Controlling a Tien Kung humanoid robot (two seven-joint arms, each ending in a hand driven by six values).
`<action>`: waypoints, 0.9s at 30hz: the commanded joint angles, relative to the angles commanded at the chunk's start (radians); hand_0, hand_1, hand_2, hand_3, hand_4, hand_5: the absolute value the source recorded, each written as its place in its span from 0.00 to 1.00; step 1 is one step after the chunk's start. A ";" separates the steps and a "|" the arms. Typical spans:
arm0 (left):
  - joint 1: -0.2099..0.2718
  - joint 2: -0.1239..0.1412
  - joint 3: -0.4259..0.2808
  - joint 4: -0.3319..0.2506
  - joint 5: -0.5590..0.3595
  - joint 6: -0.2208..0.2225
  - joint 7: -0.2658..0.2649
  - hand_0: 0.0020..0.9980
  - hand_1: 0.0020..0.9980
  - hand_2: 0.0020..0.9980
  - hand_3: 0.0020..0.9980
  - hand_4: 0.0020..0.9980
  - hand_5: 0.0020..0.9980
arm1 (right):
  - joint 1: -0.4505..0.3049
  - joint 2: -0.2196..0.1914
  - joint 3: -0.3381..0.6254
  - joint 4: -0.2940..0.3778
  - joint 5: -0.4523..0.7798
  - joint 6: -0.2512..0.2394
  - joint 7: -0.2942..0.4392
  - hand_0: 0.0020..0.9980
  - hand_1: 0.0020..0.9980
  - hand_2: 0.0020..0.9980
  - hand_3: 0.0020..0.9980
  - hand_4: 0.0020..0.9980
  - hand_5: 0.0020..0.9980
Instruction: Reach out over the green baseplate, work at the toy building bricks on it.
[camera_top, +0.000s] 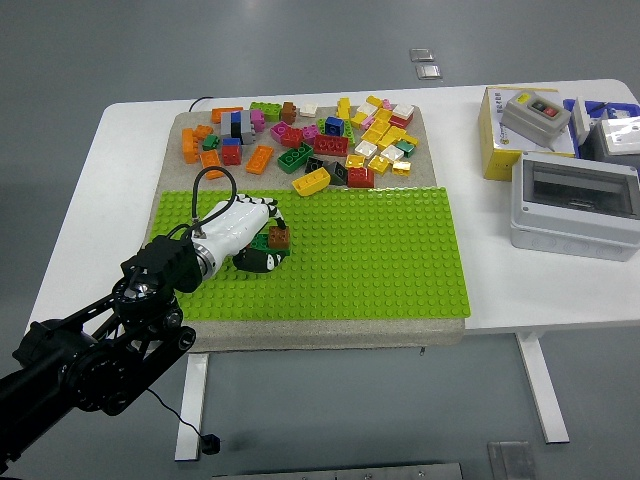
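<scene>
The left hand (243, 232) is reaching in from the lower left corner over the left part of the green baseplate (380, 255), its white fingers (262, 212) curling around a small brown brick (279, 238) that is sitting on a green brick on the plate's studs. Behind the baseplate's far edge, a heap of loose bricks (310, 140) in many colours is lying on the grey mat (430, 335). Near the white table's (90, 200) right edge, a grey enclosure box (574, 205) and a yellow box (505, 140) are sitting.
</scene>
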 joint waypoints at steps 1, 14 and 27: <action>0.001 -0.002 -0.001 0.001 0.000 0.001 0.000 1.00 0.95 0.98 0.65 0.71 0.32 | 0.000 0.000 0.000 0.000 0.000 0.000 0.000 0.69 0.61 0.57 0.69 0.37 0.87; 0.018 -0.011 -0.023 0.009 -0.004 0.010 -0.007 1.00 0.95 0.97 0.64 0.71 0.32 | -0.004 0.001 -0.003 0.000 0.002 0.000 -0.001 0.70 0.61 0.57 0.69 0.37 0.87; 0.044 -0.005 -0.074 -0.014 -0.009 0.028 -0.033 1.00 0.95 0.97 0.64 0.71 0.32 | -0.009 0.005 -0.003 0.000 0.004 -0.001 -0.001 0.70 0.61 0.57 0.69 0.37 0.87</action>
